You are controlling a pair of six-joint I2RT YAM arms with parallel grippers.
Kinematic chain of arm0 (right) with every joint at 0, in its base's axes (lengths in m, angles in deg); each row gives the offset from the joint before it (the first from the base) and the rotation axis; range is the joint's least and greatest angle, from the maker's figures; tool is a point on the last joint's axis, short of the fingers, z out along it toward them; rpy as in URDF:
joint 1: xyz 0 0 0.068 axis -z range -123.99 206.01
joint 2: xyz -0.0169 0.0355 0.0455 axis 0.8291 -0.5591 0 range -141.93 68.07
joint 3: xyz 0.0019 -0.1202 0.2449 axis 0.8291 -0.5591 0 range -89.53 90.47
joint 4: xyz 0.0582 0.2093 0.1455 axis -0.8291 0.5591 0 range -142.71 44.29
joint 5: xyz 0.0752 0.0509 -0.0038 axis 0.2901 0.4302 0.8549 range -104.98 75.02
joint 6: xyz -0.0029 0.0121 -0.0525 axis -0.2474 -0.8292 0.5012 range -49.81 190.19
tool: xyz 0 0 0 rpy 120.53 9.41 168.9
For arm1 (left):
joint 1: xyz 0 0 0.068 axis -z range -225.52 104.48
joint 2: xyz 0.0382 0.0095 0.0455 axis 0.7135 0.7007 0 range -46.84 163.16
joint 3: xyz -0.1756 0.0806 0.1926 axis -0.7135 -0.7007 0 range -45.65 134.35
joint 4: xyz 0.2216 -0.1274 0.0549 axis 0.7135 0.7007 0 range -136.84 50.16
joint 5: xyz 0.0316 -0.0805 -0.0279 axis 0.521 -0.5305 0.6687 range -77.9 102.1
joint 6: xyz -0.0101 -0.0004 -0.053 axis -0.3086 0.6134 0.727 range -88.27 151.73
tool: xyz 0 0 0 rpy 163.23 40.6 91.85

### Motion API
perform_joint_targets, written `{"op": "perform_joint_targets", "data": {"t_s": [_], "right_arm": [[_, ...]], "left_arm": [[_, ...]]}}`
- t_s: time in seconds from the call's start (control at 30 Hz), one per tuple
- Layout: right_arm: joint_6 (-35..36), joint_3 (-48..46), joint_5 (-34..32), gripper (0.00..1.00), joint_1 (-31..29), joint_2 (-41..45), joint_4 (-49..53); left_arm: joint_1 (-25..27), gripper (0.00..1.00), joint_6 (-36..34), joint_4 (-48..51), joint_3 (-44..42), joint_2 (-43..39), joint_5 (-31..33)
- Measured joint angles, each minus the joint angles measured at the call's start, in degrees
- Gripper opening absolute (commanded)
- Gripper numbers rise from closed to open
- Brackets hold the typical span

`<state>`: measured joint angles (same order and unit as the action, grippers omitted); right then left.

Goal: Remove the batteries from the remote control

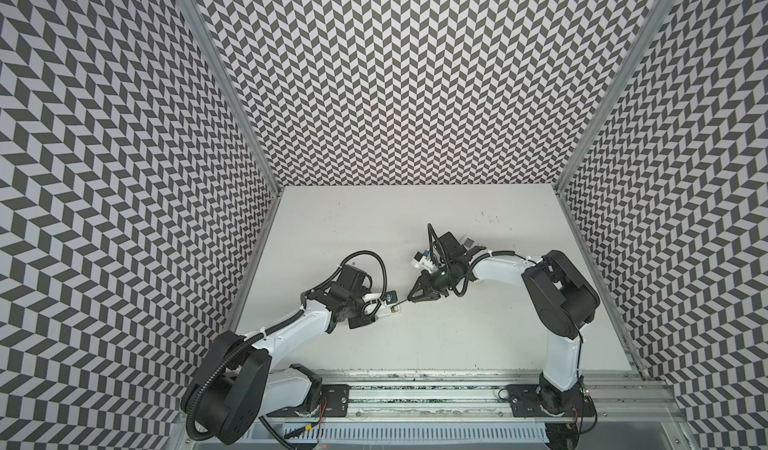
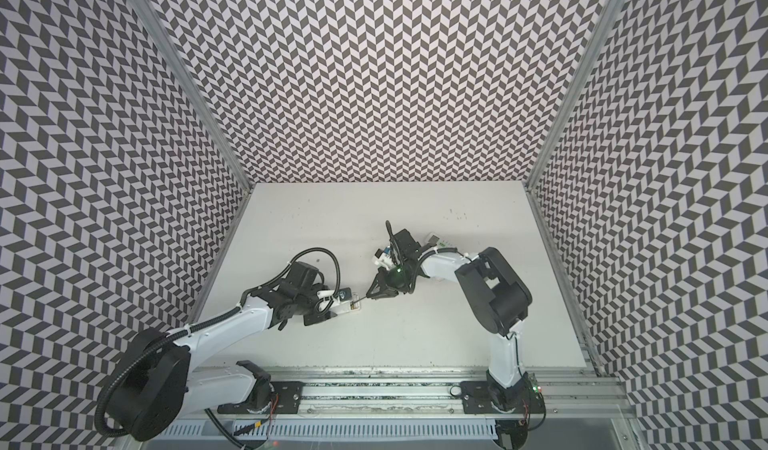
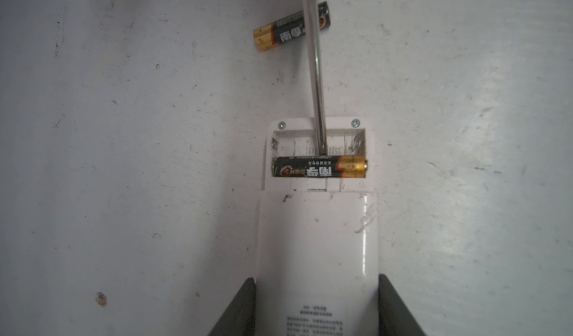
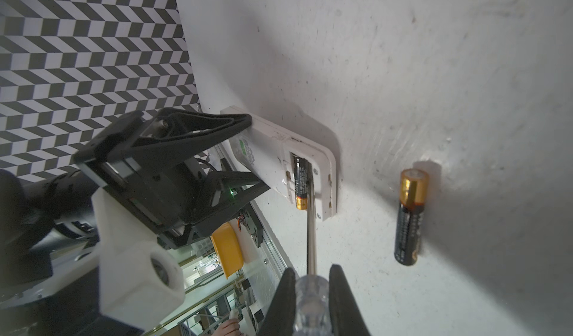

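Left wrist view tells you most of it: the remote control (image 3: 316, 241) lies back-up on the table (image 3: 124, 132), pinched across its body by the left claw (image 3: 316, 278), with the open battery bay at the end pointing away from that claw. The bay has two slots. The one nearest the remote's end is bare, just contacts and a spring, and the slot closer to the body holds the seated battery (image 3: 319, 167). Its long axis runs straight across the remote's width, gold end toward the spring side. The right claw (image 4: 311, 270) is pressed together on the clear handle of the screwdriver (image 4: 310, 303), and the shaft comes in over the remote's end, pretty much square to that cell. The tip sits down in the empty slot, right against the battery's side near its middle. So my read is that the next move is a pry from the right arm, lifting or rolling the cell up toward the empty slot, while the left arm is only the clamp. The loose battery (image 3: 279, 30) lies flat on the table, out beyond the remote's end and apart from it, partly under the shaft in this view, so I'd call the job half done. Main risk I'd guess is the tip skating over the round casing.
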<state>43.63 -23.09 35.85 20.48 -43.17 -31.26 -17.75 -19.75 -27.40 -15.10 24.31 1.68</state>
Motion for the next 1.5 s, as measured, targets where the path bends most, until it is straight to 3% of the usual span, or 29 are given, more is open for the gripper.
{"op": "perform_joint_targets", "data": {"t_s": [0.93, 1.07, 1.23, 1.5], "right_arm": [[-3.4, -4.7, 5.2, 0.0, 2.2, -0.2, -9.3], [-2.5, -4.8, 5.1, 0.0, 2.7, 0.6, -8.9], [0.6, -6.8, 5.0, 0.0, 4.1, 7.6, -7.2], [1.8, -11.6, 5.0, 0.0, 8.6, 15.7, -8.1]], "left_arm": [[0.1, 0.01, 0.0, -0.6, 0.0, 0.5, -0.4], [0.1, 0.3, 0.0, -0.6, 0.0, 0.5, -0.3], [0.1, 0.41, 0.0, -0.9, 0.0, 0.5, -0.3], [0.1, 0.82, 0.4, -1.3, 0.2, 0.5, -0.5]]}}
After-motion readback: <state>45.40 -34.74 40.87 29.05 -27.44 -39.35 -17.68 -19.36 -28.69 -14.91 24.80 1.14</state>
